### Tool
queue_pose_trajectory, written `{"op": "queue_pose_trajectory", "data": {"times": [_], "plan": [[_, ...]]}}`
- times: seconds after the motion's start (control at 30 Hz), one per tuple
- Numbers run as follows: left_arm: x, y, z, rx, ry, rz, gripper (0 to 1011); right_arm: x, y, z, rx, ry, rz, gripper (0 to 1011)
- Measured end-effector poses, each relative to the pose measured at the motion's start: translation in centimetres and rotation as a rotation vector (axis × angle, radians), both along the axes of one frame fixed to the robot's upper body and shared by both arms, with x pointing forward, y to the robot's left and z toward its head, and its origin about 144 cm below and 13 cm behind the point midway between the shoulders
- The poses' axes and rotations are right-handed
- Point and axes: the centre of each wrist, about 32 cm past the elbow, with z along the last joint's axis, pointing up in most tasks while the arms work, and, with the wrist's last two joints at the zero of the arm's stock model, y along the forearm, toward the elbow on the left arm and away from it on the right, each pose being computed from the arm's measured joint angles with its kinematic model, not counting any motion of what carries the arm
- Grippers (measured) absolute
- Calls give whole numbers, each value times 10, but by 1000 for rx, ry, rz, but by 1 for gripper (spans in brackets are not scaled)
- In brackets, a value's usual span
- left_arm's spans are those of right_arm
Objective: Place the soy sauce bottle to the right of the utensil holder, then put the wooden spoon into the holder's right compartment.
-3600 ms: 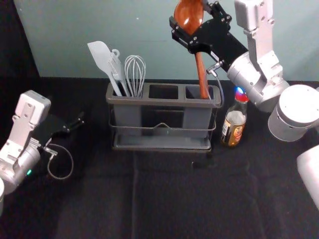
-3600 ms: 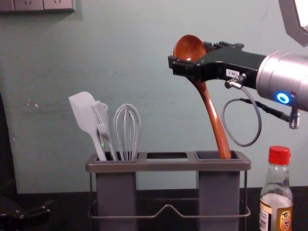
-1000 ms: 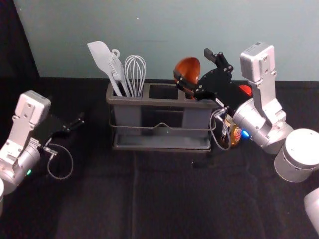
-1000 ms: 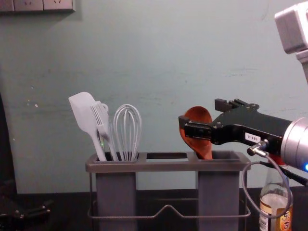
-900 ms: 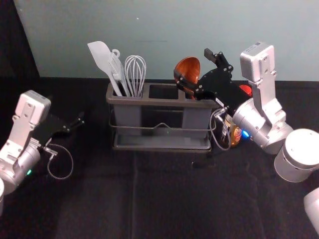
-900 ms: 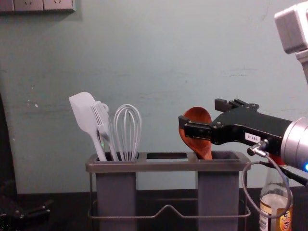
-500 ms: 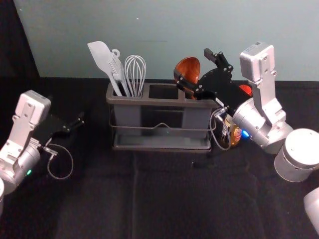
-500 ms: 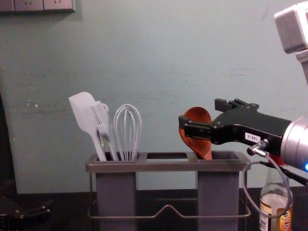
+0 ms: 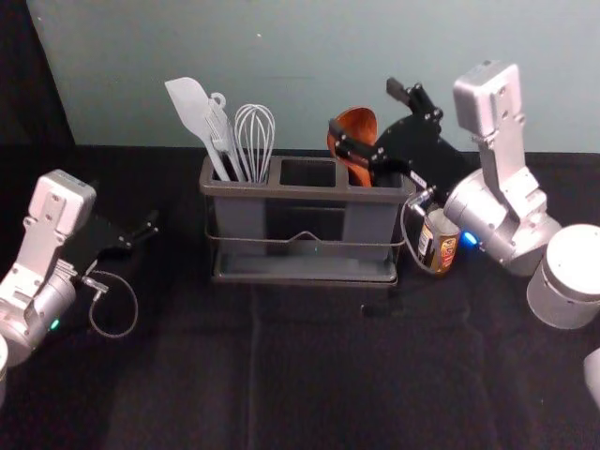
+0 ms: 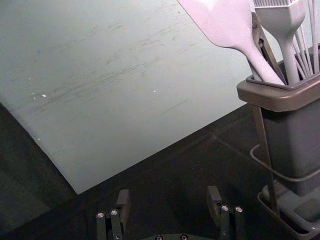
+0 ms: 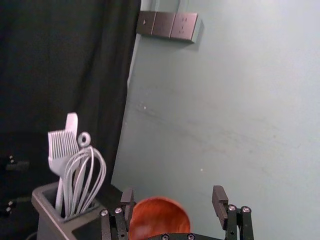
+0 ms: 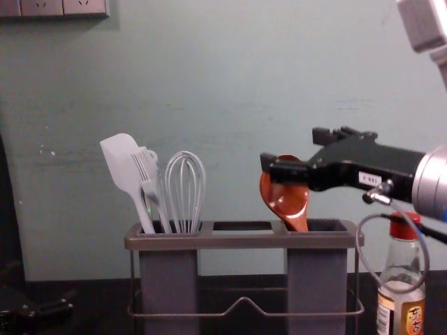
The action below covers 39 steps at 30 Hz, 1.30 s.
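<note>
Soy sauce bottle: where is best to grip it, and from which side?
Probably by its lower, labelled body, coming from the robot's right: the bottle stands upright and narrows towards the cap, and the utensil holder is at its left. The right claw is at the spoon.

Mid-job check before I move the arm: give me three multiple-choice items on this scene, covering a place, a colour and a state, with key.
1. Where is the soy sauce bottle relative to the utensil holder?
A) left
B) right
C) inside

2. What colour is the wooden spoon?
A) white
B) green
C) reddish-brown

3. How is the right gripper?
A) open
B) shut on the spoon
C) shut, empty

Key:
1 B: the chest view shows it beyond the holder's right end.
2 C: its bowl shows that colour.
3 A: the right wrist view shows its fingers wide apart.
</note>
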Motion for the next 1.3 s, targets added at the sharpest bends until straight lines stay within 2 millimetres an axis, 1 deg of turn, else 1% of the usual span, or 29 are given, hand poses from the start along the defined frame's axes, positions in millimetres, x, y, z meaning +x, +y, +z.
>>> {"op": "queue_pose_trajectory", "data": {"times": [0.13,0.33,0.57,0.8,1.07,1.2,1.3], "plan": [[0,0,0,0,0,0,1005,-4,-2,11,9,-22,-1,1004],[0,0,0,0,0,0,1005,-12,-6,21,24,-24,-5,1004],[0,0,0,0,0,0,1005,-28,-12,36,24,45,-24,1004],[0,0,0,0,0,0,1005,-46,-21,45,26,108,4,1004],[0,0,0,0,0,0,1005,-66,-37,43,11,190,39,1004],[0,0,0,0,0,0,1005,-77,-47,38,-2,225,44,1004],[0,0,0,0,0,0,1005,-88,-54,31,-16,252,53,1004]]}}
